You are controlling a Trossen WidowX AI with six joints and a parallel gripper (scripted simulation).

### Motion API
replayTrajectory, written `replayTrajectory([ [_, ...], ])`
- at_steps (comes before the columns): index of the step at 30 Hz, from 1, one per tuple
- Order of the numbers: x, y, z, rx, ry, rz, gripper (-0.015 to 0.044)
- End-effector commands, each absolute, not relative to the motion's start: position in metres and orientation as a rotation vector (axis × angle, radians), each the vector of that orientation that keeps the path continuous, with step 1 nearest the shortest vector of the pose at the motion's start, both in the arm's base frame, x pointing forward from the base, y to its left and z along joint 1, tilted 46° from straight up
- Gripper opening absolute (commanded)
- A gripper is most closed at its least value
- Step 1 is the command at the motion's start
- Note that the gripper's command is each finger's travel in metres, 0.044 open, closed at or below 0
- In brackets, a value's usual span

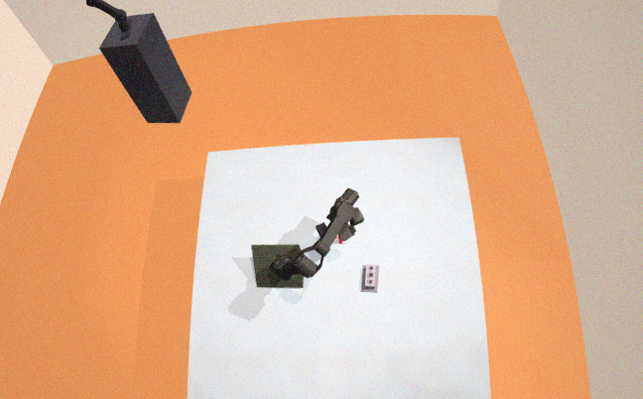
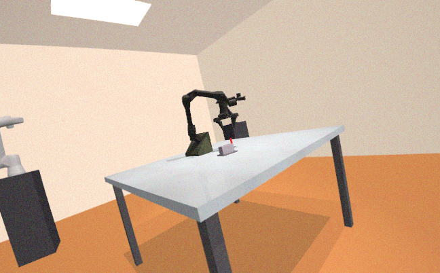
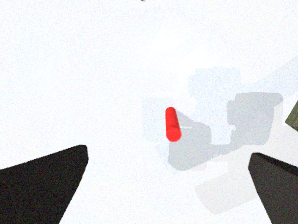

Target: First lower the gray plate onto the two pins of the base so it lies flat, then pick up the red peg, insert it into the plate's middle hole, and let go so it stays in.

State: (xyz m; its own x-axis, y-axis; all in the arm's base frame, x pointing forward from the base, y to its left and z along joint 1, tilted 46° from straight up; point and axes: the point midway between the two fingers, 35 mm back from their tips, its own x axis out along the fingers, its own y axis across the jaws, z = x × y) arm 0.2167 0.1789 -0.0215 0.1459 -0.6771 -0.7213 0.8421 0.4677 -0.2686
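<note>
The gray plate (image 1: 367,278) (image 2: 226,149) sits over the base (image 1: 375,290) with its three holes facing up. It looks level, but the gap below it is too small to judge. The red peg (image 1: 340,239) (image 2: 231,140) (image 3: 173,125) stands upright on the table, away from the plate and base. My gripper (image 1: 334,232) (image 2: 229,136) (image 3: 169,159) is wide open and empty, pointing down above the peg. In the wrist view the peg shows between the two fingers sideways, a little beyond the line of their tips. The arm partly covers the peg in the top view.
The arm's dark green mount (image 1: 277,252) (image 2: 199,147) stands on the white table (image 1: 414,347) (image 2: 181,183), left of the plate and base in the top view. Dark pedestals (image 1: 151,74) (image 2: 25,217) with other arms stand off the table.
</note>
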Motion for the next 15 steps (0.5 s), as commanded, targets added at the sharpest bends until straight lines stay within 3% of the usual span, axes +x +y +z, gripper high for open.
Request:
replayTrajectory([
  [1, 0.203, 0.177, -0.033, 0.167, 0.925, -1.1, 0.044],
  [15, 0.21, 0.146, -0.07, 0.166, 0.923, -1.1, 0.044],
])
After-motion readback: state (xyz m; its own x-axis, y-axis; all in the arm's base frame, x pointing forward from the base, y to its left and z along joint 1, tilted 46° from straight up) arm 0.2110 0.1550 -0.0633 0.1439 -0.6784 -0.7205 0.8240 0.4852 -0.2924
